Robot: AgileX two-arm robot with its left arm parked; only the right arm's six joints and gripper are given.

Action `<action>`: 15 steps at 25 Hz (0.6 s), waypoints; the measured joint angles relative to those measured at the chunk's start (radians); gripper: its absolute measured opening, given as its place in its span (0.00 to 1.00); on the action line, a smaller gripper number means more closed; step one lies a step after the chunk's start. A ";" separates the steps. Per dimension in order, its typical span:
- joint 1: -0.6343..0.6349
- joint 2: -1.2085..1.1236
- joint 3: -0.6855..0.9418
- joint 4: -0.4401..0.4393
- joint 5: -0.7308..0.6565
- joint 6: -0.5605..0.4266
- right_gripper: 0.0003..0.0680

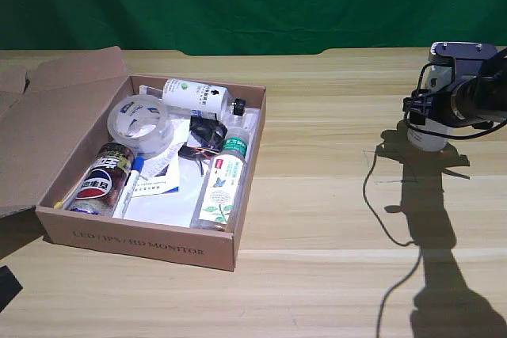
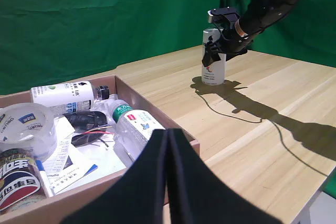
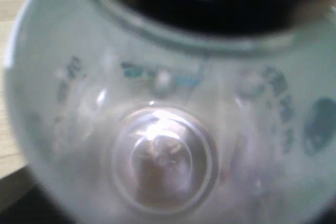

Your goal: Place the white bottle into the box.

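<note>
The white bottle [image 1: 428,134] stands upright on the wooden table at the exterior view's right, far from the box. My right gripper [image 1: 424,108] is at its upper half, with the arm reaching in from the right. In the left wrist view the gripper [image 2: 220,48] straddles the bottle [image 2: 212,69], whose base rests on the table. In the right wrist view the bottle [image 3: 163,129] fills the picture at very close range. The brown cardboard box [image 1: 135,239] lies open at the exterior view's left, its flap folded out.
The box holds a smaller white bottle with a green logo [image 1: 194,94], a tape roll [image 1: 141,120], a clear green-capped bottle [image 1: 223,184], a can [image 1: 103,180], a pen and papers. A cable [image 1: 368,187] hangs from the arm. The parked left gripper [image 2: 157,182] sits near the box.
</note>
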 joint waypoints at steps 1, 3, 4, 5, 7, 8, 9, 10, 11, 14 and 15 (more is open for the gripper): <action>0.000 0.009 -0.006 0.000 0.003 0.000 0.91; 0.000 0.018 -0.016 -0.001 0.007 0.000 0.91; 0.000 0.021 -0.018 -0.004 0.007 0.000 0.91; 0.000 0.023 -0.020 -0.010 0.008 0.001 0.90; 0.000 0.030 -0.023 -0.025 0.009 0.003 0.90; 0.000 0.036 -0.024 -0.038 0.009 0.005 0.89; 0.000 0.037 -0.024 -0.050 0.009 0.007 0.87; 0.000 0.037 -0.024 -0.061 0.008 0.008 0.86; 0.000 0.037 -0.024 -0.080 0.008 0.011 0.82; 0.001 0.035 -0.024 -0.117 0.005 0.011 0.78; 0.001 0.030 -0.024 -0.123 0.005 0.011 0.78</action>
